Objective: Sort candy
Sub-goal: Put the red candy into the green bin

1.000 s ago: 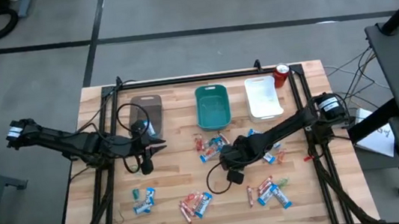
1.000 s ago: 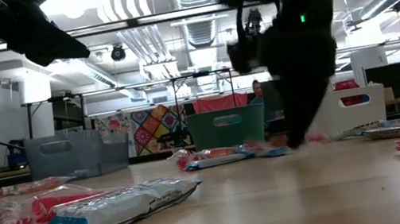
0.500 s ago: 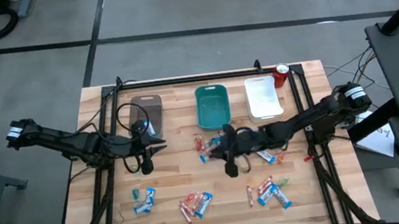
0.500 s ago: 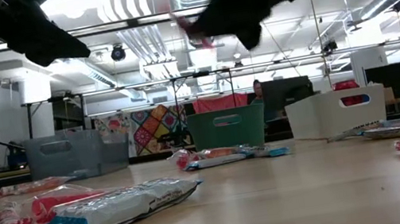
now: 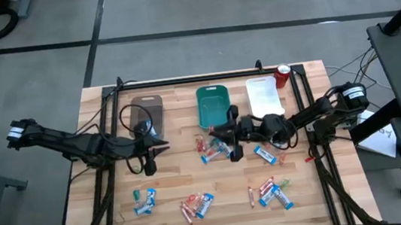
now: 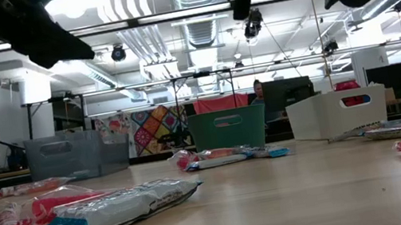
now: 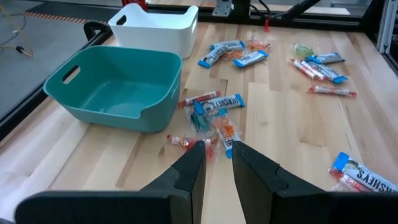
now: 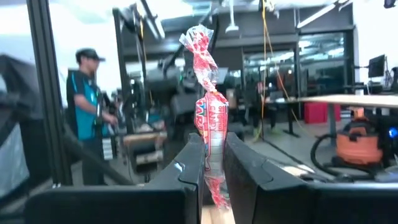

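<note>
The right gripper [image 8: 212, 163] is clamped on the lower part of a slim red candy stick [image 8: 208, 118], which rises above its fingertips. The stick looks light and crinkly, likely to slip, so the lower part seems the best hold. The left gripper [image 7: 217, 163] waits with fingers slightly parted, the candy pile [image 7: 214, 118] just ahead.

A slim red-and-white wrapped stick candy [image 8: 208, 124] stands upright, pinched between the fingers of the right gripper [image 8: 210, 163], its twisted end sticking up above the fingertips. The rest of the candy [image 5: 205, 151] lies flat and scattered on the wood below and around that claw: blue-and-white bar wrappers and red pieces just beside it, and more blue bars and red sticks [image 5: 196, 205] well apart from it.
</note>
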### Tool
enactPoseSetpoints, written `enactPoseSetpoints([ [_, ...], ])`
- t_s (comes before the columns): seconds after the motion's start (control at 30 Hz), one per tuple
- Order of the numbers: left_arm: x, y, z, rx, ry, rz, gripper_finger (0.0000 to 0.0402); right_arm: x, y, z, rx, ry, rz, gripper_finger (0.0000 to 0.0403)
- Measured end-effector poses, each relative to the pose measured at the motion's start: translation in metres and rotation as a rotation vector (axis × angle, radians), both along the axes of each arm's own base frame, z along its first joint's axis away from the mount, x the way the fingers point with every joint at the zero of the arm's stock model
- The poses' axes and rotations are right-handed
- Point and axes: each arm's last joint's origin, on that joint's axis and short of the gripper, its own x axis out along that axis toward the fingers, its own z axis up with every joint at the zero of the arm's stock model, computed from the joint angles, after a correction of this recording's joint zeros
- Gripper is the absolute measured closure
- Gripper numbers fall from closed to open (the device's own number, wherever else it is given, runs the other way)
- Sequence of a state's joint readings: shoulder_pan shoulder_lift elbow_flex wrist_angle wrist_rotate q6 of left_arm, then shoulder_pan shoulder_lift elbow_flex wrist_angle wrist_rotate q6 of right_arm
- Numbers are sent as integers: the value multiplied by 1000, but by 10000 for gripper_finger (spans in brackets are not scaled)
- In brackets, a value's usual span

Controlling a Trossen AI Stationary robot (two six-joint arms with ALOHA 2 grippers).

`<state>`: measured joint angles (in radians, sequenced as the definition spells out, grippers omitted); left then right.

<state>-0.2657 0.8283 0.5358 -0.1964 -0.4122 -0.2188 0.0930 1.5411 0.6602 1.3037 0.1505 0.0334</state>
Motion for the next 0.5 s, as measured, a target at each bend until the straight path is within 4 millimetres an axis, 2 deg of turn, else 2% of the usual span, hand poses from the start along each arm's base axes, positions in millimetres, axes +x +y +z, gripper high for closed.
enactPoseSetpoints([
  [0.23,9,-3,-6,5,18,0,338,-4,-1,9,82,-100,28,365],
  [0.5,16,-3,-14,41,53,46,338,-6,1,13,70,-134,82,365],
])
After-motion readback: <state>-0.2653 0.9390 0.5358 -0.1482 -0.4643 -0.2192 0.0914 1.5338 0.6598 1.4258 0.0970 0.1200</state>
